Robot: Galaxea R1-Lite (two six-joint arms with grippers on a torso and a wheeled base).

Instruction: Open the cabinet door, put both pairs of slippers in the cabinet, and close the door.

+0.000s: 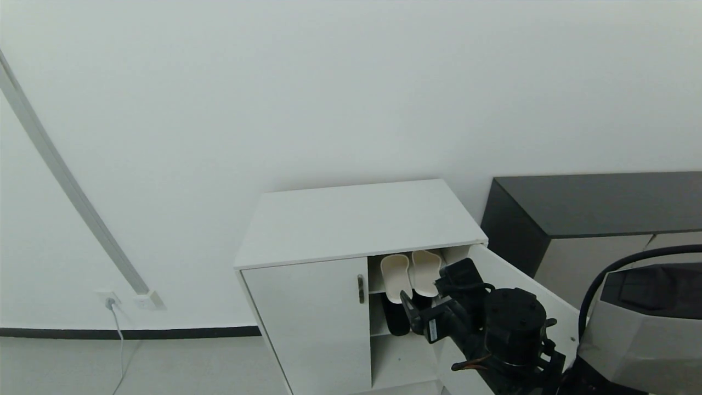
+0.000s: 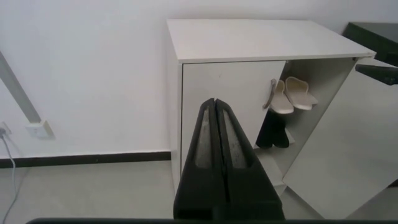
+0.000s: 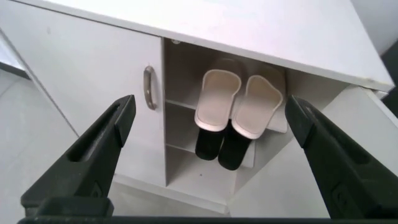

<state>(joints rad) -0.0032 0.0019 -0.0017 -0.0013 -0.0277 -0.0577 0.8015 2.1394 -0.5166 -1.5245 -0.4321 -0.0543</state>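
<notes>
Slippers: white pair [image 1: 411, 272] on the upper shelf inside the cabinet [image 1: 356, 219], black pair [image 1: 396, 322] just below. Door [image 1: 521, 285] stands open. My right fingers [image 3: 93, 149] are spread, empty; left fingers [image 2: 205, 137] pressed together. Remaining, I judge: closing the door.

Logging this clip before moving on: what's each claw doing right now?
Left claw: closed, holding nothing.
Right claw: open, empty, facing the open side of the white wooden cabinet.

Both slipper pairs [image 3: 214, 104] inside cabinet [image 1: 356, 219]
</notes>
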